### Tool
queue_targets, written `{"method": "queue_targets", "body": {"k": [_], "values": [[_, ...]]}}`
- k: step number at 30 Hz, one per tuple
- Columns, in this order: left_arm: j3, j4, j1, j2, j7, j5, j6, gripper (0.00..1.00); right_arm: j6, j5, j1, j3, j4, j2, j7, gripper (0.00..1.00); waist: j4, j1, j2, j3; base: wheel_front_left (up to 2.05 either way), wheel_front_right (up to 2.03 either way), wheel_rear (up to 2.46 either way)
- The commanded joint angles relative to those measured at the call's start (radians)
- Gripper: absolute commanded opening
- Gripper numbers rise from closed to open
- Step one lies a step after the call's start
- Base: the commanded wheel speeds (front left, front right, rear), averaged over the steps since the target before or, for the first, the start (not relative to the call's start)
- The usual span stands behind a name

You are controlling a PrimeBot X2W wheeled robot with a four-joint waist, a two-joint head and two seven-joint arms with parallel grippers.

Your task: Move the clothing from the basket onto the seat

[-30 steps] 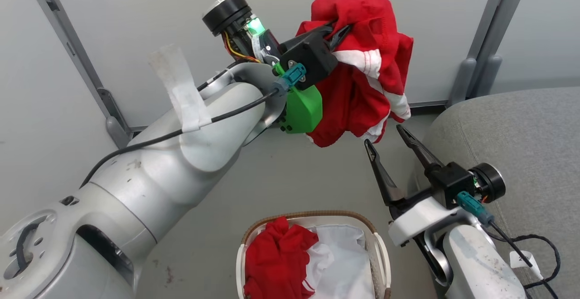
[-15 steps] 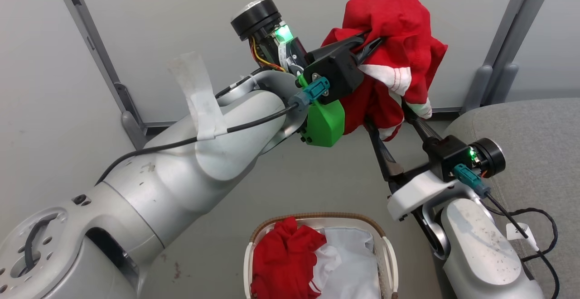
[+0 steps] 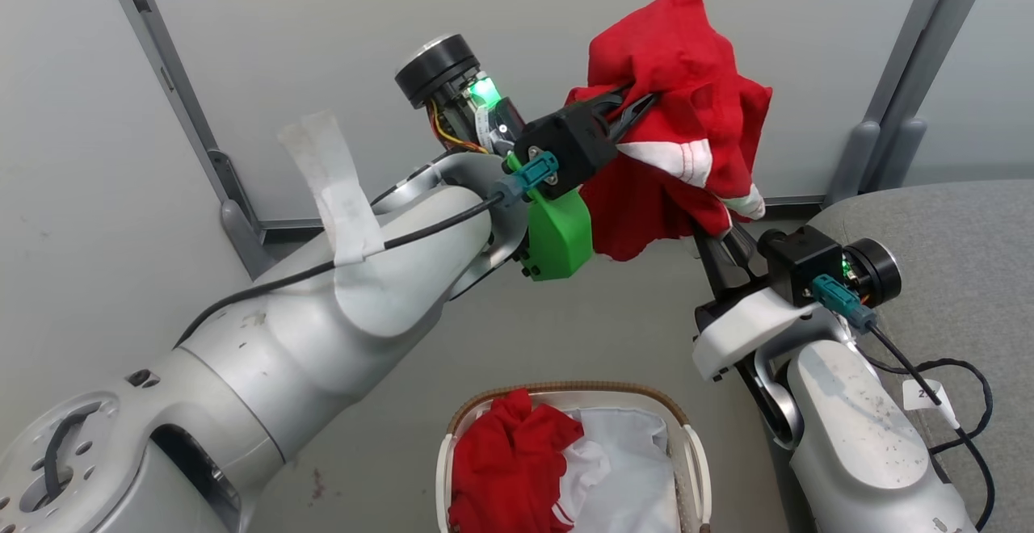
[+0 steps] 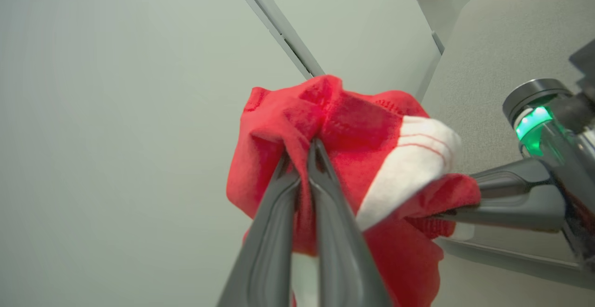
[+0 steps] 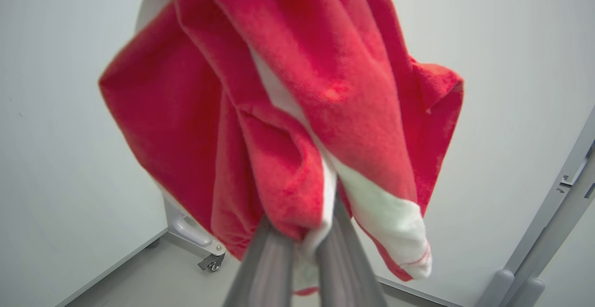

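A red garment with white striped panels [image 3: 687, 113] hangs in the air in front of the wall, and my left gripper [image 3: 634, 105] is shut on its upper folds. In the left wrist view its fingertips [image 4: 302, 151] pinch the red cloth. My right gripper [image 3: 715, 230] reaches up from below and is shut on the garment's lower hem; its fingers [image 5: 274, 260] are pressed together on the cloth [image 5: 297, 125]. More red clothing [image 3: 501, 468] lies in the cream basket [image 3: 565, 388] at the bottom. The grey seat [image 3: 953, 234] is at the right, beside my right arm.
A white liner sheet [image 3: 630, 468] fills the basket's right half. Grey wall panels with metal posts [image 3: 888, 113] stand behind the garment. A black cable [image 3: 961, 404] trails over the seat's edge. Grey floor lies between basket and wall.
My right gripper has risen to the hanging garment and shut on its lower hem; it stood open below the cloth before. The left gripper keeps its hold. The head camera has shifted a little.
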Motion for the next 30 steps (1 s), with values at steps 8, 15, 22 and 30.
{"method": "queue_targets", "body": {"k": [8, 15, 22, 30], "values": [[0.01, 0.038, 0.071, 0.015, -0.007, -0.063, 0.0, 0.0, -0.001, 0.0, 0.021, 0.001, -0.011, -0.004, -0.002, 0.0, -0.004, 0.0001, 0.0, 0.004, 0.0, 0.0, 0.0], [0.045, 0.034, 0.173, 0.018, -0.009, -0.155, 0.0, 1.0, -0.001, -0.008, 0.025, -0.032, -0.052, -0.004, -0.002, 0.0, -0.009, 0.0001, 0.0, 0.011, 0.0, 0.0, 0.0], [0.169, -0.044, 0.345, 0.016, -0.009, -0.201, 0.0, 1.0, -0.001, -0.027, 0.047, -0.077, -0.096, -0.004, -0.002, 0.0, -0.012, 0.0001, 0.0, 0.024, 0.0, 0.0, 0.0], [0.267, -0.108, 0.552, 0.008, -0.009, -0.112, 0.0, 1.0, -0.001, -0.061, 0.081, -0.124, -0.111, -0.004, -0.002, 0.0, -0.018, 0.0001, 0.0, 0.037, 0.0, 0.0, 0.0]]}}
